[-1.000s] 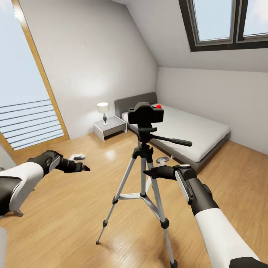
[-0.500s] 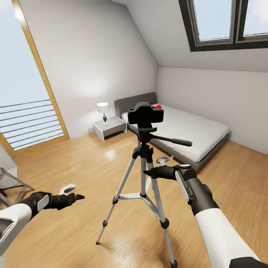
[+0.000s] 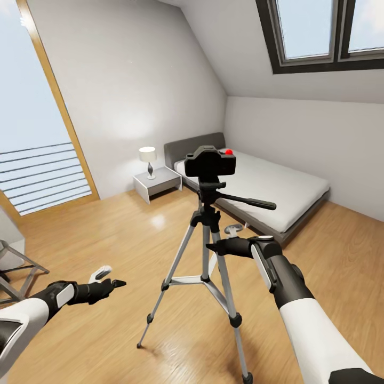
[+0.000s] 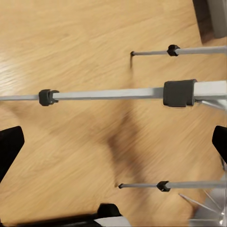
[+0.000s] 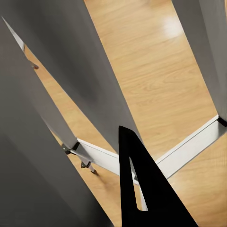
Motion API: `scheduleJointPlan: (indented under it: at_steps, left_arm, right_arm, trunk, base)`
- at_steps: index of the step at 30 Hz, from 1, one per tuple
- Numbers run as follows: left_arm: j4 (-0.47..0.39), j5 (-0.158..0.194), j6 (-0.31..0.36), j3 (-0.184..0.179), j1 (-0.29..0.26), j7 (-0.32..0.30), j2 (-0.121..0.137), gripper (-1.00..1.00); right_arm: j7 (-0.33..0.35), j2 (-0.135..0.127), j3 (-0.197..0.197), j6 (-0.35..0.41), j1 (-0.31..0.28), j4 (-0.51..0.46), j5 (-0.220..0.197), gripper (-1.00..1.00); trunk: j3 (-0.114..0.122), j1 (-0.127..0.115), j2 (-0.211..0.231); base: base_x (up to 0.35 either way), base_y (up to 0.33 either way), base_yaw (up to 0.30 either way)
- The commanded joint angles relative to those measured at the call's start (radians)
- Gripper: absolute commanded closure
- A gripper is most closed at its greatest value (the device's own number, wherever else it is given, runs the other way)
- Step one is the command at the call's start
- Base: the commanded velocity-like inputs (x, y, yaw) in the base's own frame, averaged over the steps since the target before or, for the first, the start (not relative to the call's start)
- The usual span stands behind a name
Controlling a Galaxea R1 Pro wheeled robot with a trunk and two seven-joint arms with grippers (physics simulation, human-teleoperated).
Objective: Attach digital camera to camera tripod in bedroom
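Observation:
In the head view the black digital camera (image 3: 210, 162), with a red button on top, sits on the pan head of the camera tripod (image 3: 206, 250). The tripod stands on the wood floor in the middle of the bedroom. My right gripper (image 3: 223, 239) is open, right beside the tripod's upper legs below the head. In the right wrist view the silver tripod legs (image 5: 71, 90) loom very close behind one black finger (image 5: 142, 189). My left gripper (image 3: 110, 279) is open, low over the floor, left of the tripod. The left wrist view has the tripod legs (image 4: 118, 93) beyond my open left gripper (image 4: 113, 146).
A grey low bed (image 3: 277, 192) lies behind the tripod, with a white nightstand (image 3: 157, 183) and lamp (image 3: 148, 160) to its left. A grey metal stool (image 3: 13, 266) stands at the left edge. A tall window (image 3: 37, 128) fills the left wall.
My left arm has dropped from about chest height to low over the floor, uncovering the stool. The camera and tripod top have shifted a touch to the right. The right arm has stayed put.

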Motion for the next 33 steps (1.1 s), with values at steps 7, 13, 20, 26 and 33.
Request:
scheduleJointPlan:
  at_steps: [7,13,20,26,33]
  left_arm:
    - [0.000,0.050,0.005,-0.006,0.010,0.002,-0.007,-1.00]
    - [0.000,0.082,0.005,-0.006,0.012,0.003,-0.008,-1.00]
    - [0.000,0.086,0.006,-0.006,0.012,0.005,-0.008,-1.00]
    - [0.000,0.087,0.006,-0.007,0.013,0.005,-0.008,-1.00]
    - [0.000,0.087,0.004,-0.007,0.013,0.005,-0.008,-1.00]
  right_arm:
    - [0.003,-0.001,0.001,0.005,-0.001,-0.005,0.019,1.00]
    - [0.003,-0.001,0.002,0.005,-0.001,-0.008,0.028,1.00]
    - [0.003,-0.001,0.002,0.005,-0.001,-0.010,0.040,-1.00]
    - [0.004,-0.001,0.001,0.005,-0.001,-0.010,0.069,-1.00]
    - [0.004,-0.001,0.001,0.006,-0.001,-0.010,0.092,-1.00]
  trunk:
    - [-0.002,0.001,-0.002]
    - [-0.002,0.001,-0.002]
    - [-0.002,0.001,-0.002]
    - [-0.002,0.001,-0.002]
    - [-0.002,0.001,-0.002]
  base:
    - [0.000,0.000,0.000]
    - [0.000,0.000,0.000]
    - [0.000,0.000,0.000]
    - [0.000,0.000,0.000]
    - [0.000,0.000,0.000]
